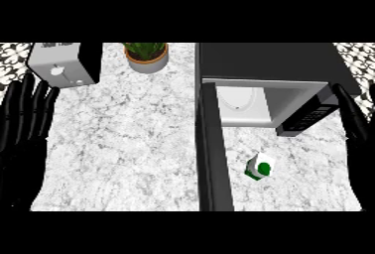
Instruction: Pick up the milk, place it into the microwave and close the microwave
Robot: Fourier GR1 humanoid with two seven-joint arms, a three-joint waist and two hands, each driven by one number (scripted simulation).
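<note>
Black fingers of the left robot hand [26,116] stand straight up along the view's left edge, spread and relaxed, holding nothing; it rests there beside the toaster [62,64]. At the right edge the right robot hand [359,126] shows as dark, straight fingers rising past the microwave's corner, likewise holding nothing.

On the marbled white bench [117,149] the milk [261,166], a small white carton with a green patch, stands in front of the microwave [271,69], just right of the open microwave door [214,149]. It stands upright, so its long axis runs up toward the camera, with its top tipped slightly to the upper right. Neither hand touches it; both are well apart from it.

The door swings out toward the lower edge, showing the pale cavity. A potted plant [147,55] sits at the back between toaster and microwave.
</note>
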